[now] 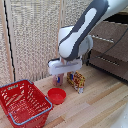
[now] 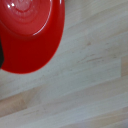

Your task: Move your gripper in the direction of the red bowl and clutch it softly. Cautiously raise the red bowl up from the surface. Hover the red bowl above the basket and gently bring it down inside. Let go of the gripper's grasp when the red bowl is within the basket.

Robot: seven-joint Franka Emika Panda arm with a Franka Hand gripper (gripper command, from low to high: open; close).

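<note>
The red bowl sits upright on the wooden table, just off the exterior view's right of the red basket. My gripper hangs a little above and behind the bowl, not touching it. In the wrist view the bowl fills much of the picture, seen from above. One dark finger shows only at the picture's edge and nothing lies between the jaws, so the gripper looks open and empty. The basket has lattice sides and a pale rim and holds nothing that I can see.
A patterned snack packet stands behind the bowl, close to the gripper. A small object next to it is partly hidden by the fingers. A dark drawer unit stands at the exterior view's right. A slatted screen is behind.
</note>
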